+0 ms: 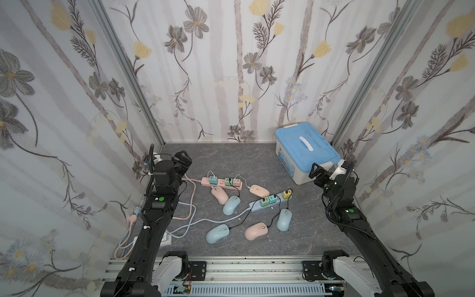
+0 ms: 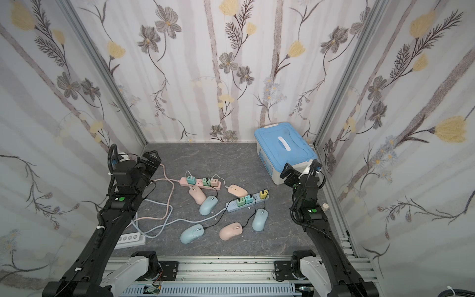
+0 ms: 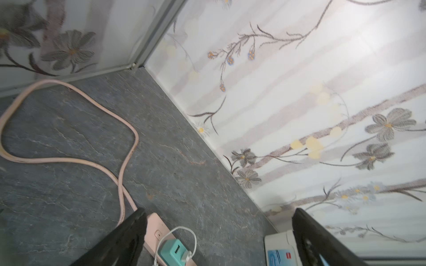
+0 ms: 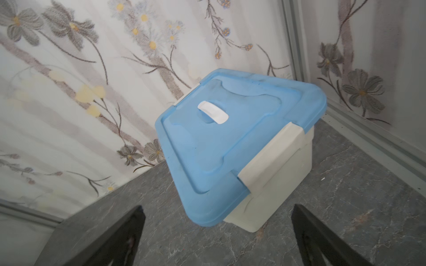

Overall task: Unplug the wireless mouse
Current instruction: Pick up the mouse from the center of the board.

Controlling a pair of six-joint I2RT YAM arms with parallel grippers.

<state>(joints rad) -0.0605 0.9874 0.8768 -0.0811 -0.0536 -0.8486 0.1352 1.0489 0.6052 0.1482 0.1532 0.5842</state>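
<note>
Both pincers hung released and empty: left pincer near the far-left corner of the grey marbled counter, right pincer facing the blue-lidded white plastic box. The plugged-in pastel plastic mice lay mid-counter between them, the pink plastic power strip nearer the left.

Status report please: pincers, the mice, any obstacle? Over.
Left pincer open, empty, by pink power strip. Right pincer open, empty, facing blue-lidded box. Six mice, all cabled to chargers. No obstacle seen on chargers.
</note>
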